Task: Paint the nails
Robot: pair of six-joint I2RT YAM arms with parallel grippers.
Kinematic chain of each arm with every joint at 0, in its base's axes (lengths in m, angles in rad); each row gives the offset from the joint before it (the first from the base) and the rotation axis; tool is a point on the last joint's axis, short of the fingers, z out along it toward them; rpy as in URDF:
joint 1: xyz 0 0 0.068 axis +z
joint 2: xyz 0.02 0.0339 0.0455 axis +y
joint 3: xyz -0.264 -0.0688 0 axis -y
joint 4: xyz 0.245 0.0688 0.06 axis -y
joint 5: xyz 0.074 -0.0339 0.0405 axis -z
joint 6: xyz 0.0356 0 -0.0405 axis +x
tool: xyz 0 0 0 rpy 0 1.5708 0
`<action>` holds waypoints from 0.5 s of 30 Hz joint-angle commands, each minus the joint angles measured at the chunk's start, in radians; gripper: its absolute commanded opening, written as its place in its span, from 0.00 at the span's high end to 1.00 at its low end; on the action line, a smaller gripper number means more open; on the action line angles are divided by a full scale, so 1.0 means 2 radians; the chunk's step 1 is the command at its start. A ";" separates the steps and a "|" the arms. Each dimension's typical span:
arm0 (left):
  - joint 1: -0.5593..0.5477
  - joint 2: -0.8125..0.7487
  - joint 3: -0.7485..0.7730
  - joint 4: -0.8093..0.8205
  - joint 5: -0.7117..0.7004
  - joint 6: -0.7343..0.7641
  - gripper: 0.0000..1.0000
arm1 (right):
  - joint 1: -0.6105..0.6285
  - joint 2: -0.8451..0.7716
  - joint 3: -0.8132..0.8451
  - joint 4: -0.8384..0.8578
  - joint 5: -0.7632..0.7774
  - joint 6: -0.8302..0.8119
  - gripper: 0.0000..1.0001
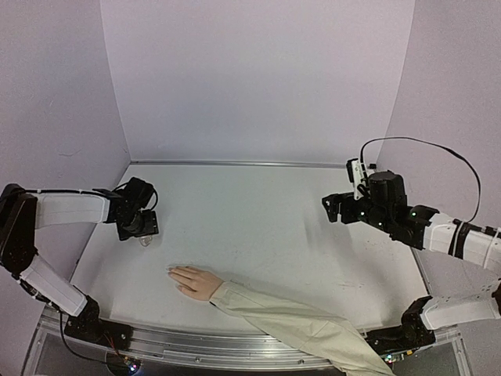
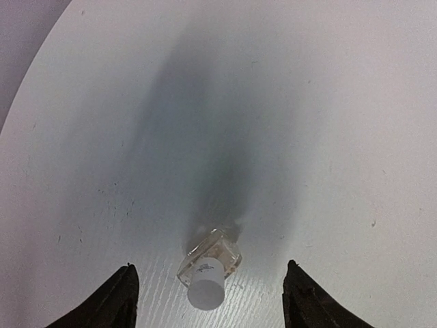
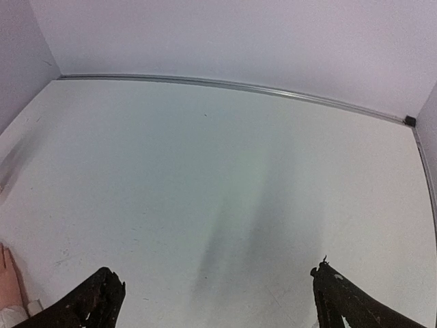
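Note:
The pale mannequin hand [image 1: 194,280] lies palm down near the table's front, fingers pointing left, on a beige sleeve [image 1: 301,325]. Its nails are too small to make out. A small clear bottle with a white cap [image 2: 207,269] stands upright on the table; it also shows under the left gripper in the top view [image 1: 144,240]. My left gripper [image 2: 208,294] is open, fingers on both sides of the bottle and apart from it. My right gripper [image 3: 215,290] is open and empty above the right side of the table [image 1: 341,207]. The hand's edge shows at far left in the right wrist view [image 3: 8,281].
White walls enclose the white table [image 1: 258,227] at the back and sides, with a metal strip [image 3: 225,85] along the back edge. A metal rail [image 1: 196,345] runs along the front by the arm bases.

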 commanded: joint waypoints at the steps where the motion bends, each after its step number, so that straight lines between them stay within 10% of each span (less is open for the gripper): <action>1: 0.003 -0.066 -0.008 0.040 0.007 0.027 0.21 | -0.083 -0.006 -0.021 0.013 -0.059 0.043 0.02; 7: 0.010 -0.194 -0.080 0.137 0.020 0.070 0.10 | -0.234 -0.031 -0.068 0.015 -0.151 0.060 0.02; 15: 0.012 -0.379 -0.162 0.238 0.029 0.153 0.06 | -0.253 -0.087 -0.092 0.008 -0.120 0.049 0.02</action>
